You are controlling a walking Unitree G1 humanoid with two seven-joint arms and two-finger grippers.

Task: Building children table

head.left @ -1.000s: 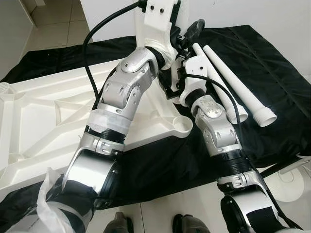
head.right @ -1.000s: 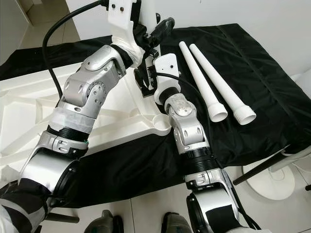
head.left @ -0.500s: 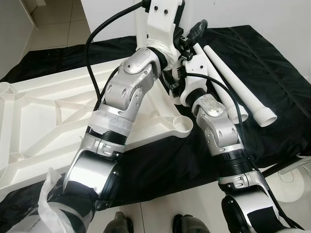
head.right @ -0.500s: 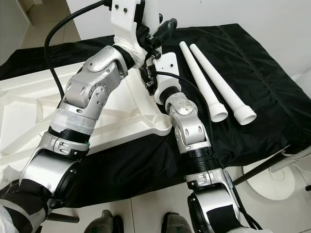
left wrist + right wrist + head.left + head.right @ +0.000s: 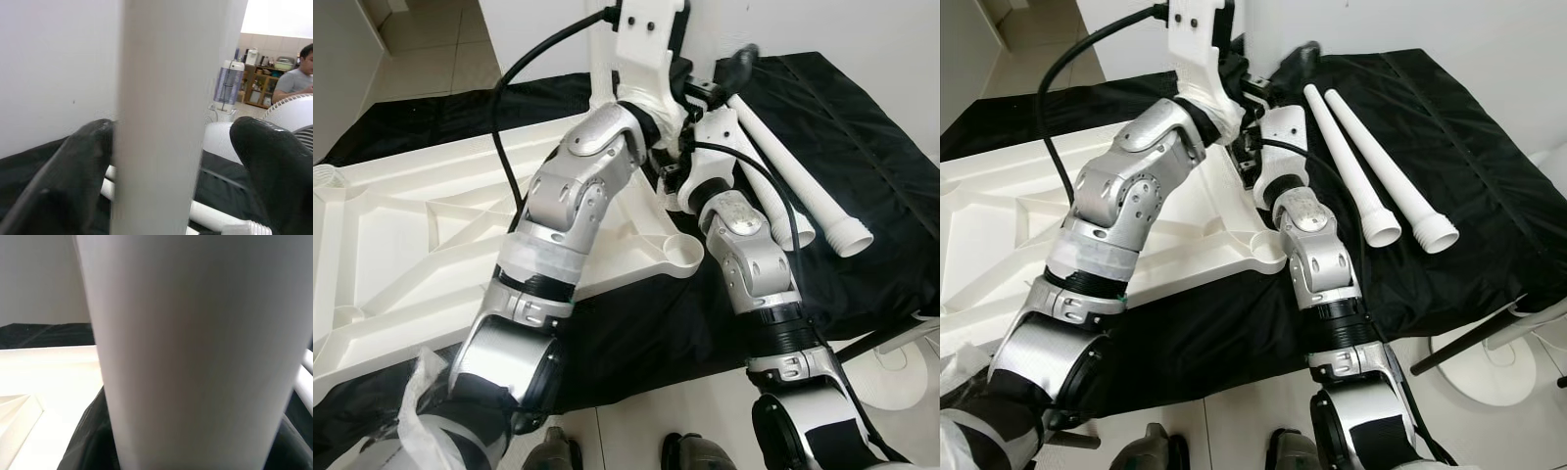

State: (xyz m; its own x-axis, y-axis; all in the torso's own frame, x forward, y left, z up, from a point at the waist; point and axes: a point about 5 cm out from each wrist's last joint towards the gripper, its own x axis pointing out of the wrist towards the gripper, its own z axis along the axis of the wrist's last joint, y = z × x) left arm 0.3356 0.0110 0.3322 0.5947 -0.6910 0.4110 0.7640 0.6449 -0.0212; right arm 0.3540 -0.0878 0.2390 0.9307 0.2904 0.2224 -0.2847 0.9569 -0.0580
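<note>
While both hands work one upright white leg by the overturned tabletop's right edge, left hand straddles it unclenched, right hand's grip: cannot tell. Two loose legs on black cloth remain unfitted.

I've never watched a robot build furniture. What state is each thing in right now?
Tabletop: upside down on the black sheet.
Upright leg: standing, between left gripper fingers.
Right gripper: against that leg.
Two spare legs: lying side by side, unattached.

Smooth matt white plastic tabletop on creased black cloth.
</note>
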